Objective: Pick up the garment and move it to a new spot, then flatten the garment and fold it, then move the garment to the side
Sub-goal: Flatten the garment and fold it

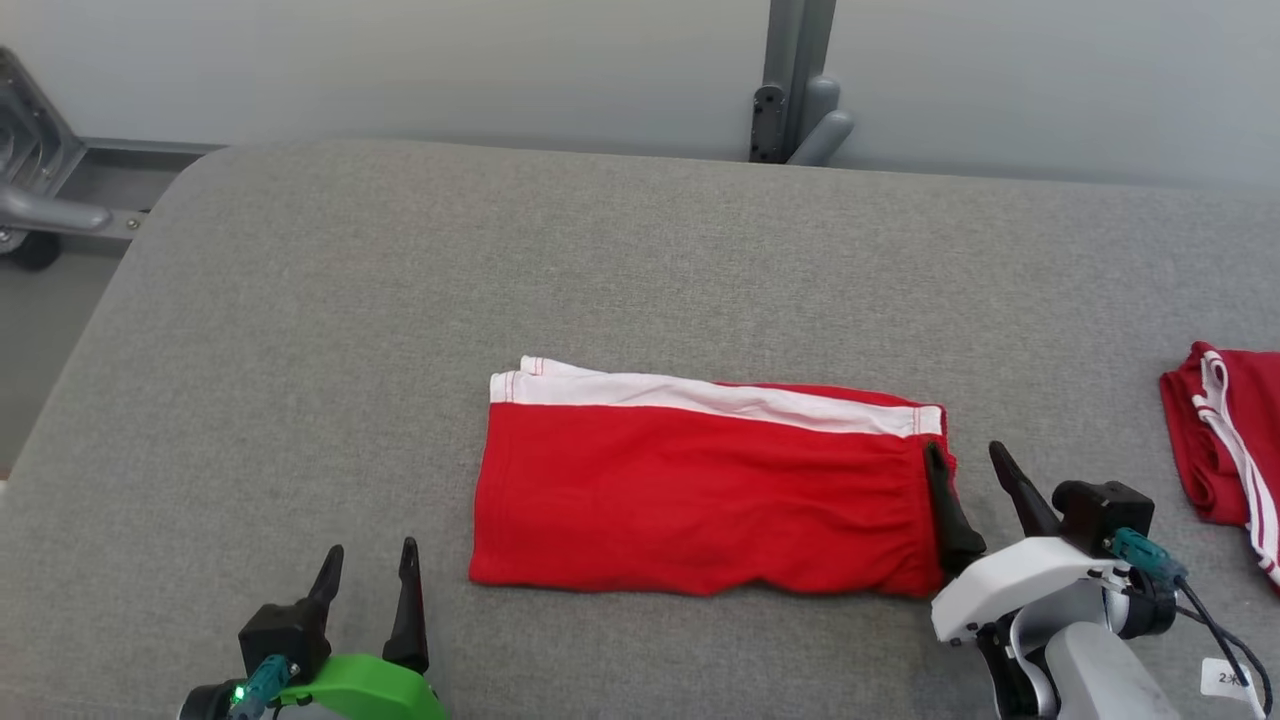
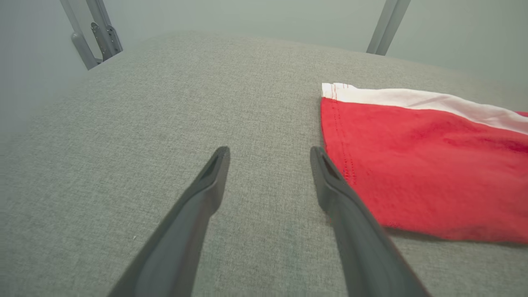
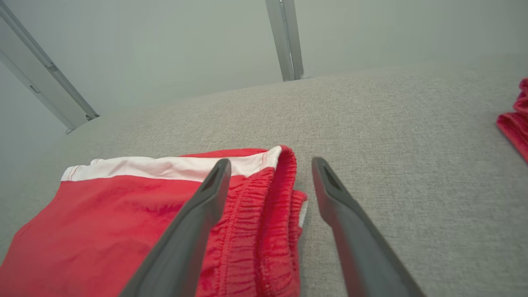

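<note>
Since the red garment (image 1: 700, 490) lies flat and folded mid-way on the tabletop (image 1: 400, 300), a further fold remains before moving it aside. Right pincer (image 1: 963, 450) open, straddling its waistband end, gripping nothing. Left pincer (image 1: 371, 547) open too, near the opposite corner, apart. Second red piece (image 1: 1225, 440) sits far right.

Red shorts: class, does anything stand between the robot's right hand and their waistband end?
Nothing visible does. The open right hand is already at the waistband end of the red shorts, with one finger over the cloth and the other over the grey table.
</note>
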You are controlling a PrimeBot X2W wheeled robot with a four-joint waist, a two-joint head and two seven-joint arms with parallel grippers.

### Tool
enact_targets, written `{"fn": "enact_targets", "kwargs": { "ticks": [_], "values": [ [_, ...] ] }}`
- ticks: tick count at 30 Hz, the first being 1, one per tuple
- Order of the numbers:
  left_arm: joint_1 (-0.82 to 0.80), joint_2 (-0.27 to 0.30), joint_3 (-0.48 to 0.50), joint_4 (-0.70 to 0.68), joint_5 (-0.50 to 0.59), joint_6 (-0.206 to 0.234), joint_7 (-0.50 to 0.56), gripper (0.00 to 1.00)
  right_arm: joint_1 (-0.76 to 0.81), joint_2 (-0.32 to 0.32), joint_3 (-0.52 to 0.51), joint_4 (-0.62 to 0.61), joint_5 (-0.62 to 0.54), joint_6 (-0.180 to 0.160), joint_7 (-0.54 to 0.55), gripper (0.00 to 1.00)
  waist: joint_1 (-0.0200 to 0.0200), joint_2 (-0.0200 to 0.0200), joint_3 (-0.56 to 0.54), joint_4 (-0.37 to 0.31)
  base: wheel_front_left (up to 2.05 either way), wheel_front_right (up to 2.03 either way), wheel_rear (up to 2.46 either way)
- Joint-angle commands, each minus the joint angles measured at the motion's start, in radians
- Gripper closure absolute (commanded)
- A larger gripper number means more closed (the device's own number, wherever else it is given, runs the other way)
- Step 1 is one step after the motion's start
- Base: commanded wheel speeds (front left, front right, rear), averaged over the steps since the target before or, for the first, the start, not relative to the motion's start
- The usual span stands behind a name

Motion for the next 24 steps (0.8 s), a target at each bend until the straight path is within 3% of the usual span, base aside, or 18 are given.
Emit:
{"fn": "enact_targets", "kwargs": {
  "ticks": [1,9,15,16,17,18,19,24],
  "values": [
    [-0.013,0.000,0.005,0.005,0.000,-0.006,-0.003,0.00,-0.026,-0.005,-0.014,0.027,-0.010,0.000,-0.002,0.00,0.0000,0.0000,0.036,0.042,0.00,0.00,0.00],
    [-0.035,-0.002,-0.028,0.007,-0.037,-0.006,-0.003,0.00,-0.083,-0.004,-0.053,0.231,0.018,0.000,-0.002,0.00,0.0000,0.0000,0.072,0.081,0.00,0.00,0.00],
    [-0.042,-0.002,-0.043,0.001,-0.048,0.001,-0.003,0.00,-0.089,0.004,0.035,0.326,0.140,0.000,0.006,0.00,0.0000,0.0000,0.077,0.087,0.00,0.00,0.00],
    [-0.042,-0.002,-0.042,-0.003,-0.048,0.000,-0.003,0.00,-0.091,0.005,0.047,0.329,0.157,0.000,0.007,0.22,0.0000,0.0000,0.077,0.086,0.00,0.00,0.00],
    [-0.042,-0.002,-0.042,-0.003,-0.048,0.000,-0.003,0.00,-0.091,0.005,0.047,0.329,0.157,0.000,0.007,0.22,0.0000,0.0000,0.077,0.086,0.00,0.00,0.00],
    [-0.042,-0.002,-0.042,-0.005,-0.048,-0.001,-0.003,0.00,-0.092,0.006,0.062,0.326,0.171,0.000,0.007,0.82,0.0000,0.0000,0.077,0.085,0.00,0.00,0.00],
    [-0.041,-0.002,-0.042,-0.008,-0.047,0.000,-0.003,0.00,-0.093,0.006,0.065,0.318,0.185,0.001,0.007,1.00,0.0000,0.0000,0.077,0.084,0.00,0.00,0.00],
    [-0.031,-0.002,-0.043,-0.018,-0.048,-0.005,-0.003,0.00,-0.101,-0.002,0.027,0.289,0.242,0.000,0.002,1.00,0.0000,0.0000,0.072,0.072,0.00,0.00,0.00]
  ]
}}
